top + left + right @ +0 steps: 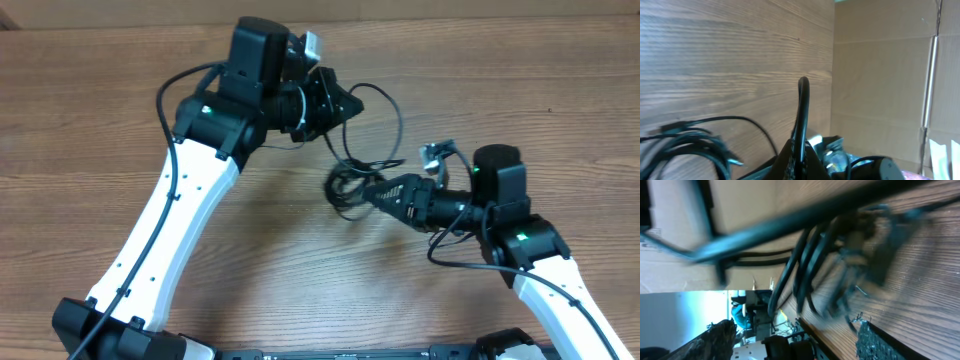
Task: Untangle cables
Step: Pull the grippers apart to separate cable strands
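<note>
Cables (342, 188) bunch just ahead of our wide-spread right jaws; our left jaws pinch shut on one looping strand (803, 105).

Black cables (343, 188) held above brown wood-grain table (90, 120); white arms (170, 230) with black joints

wood-grain table (100, 120), tangled black cables (343, 188) hanging above it
</note>
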